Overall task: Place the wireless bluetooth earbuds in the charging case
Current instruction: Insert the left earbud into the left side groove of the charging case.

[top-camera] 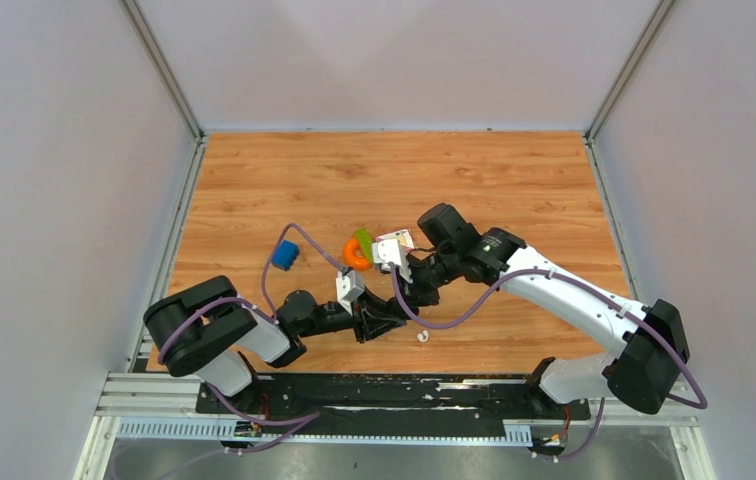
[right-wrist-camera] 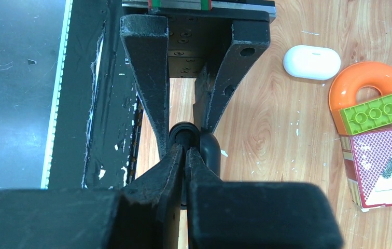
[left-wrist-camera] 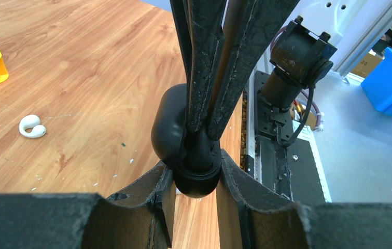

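My left gripper (left-wrist-camera: 196, 174) is shut on an open black charging case (left-wrist-camera: 198, 179), its lid (left-wrist-camera: 169, 124) tipped to the left, held well above the wooden table. My right gripper (right-wrist-camera: 186, 150) is shut, apparently on a small black earbud (left-wrist-camera: 199, 150), with its fingers (left-wrist-camera: 207, 72) reaching down into the case. In the top view both grippers (top-camera: 382, 322) (top-camera: 409, 295) meet near the table's front middle. A white earbud (top-camera: 421, 337) lies on the table beside them and also shows in the left wrist view (left-wrist-camera: 32, 126). The other earbuds are out of view.
A closed white case (right-wrist-camera: 311, 62) lies beyond the grippers. An orange ring (top-camera: 356, 256), a green brick (top-camera: 363, 242) and a card box (top-camera: 394, 246) sit together mid-table. A blue brick (top-camera: 285, 254) is to their left. The rail (top-camera: 374, 395) runs along the near edge.
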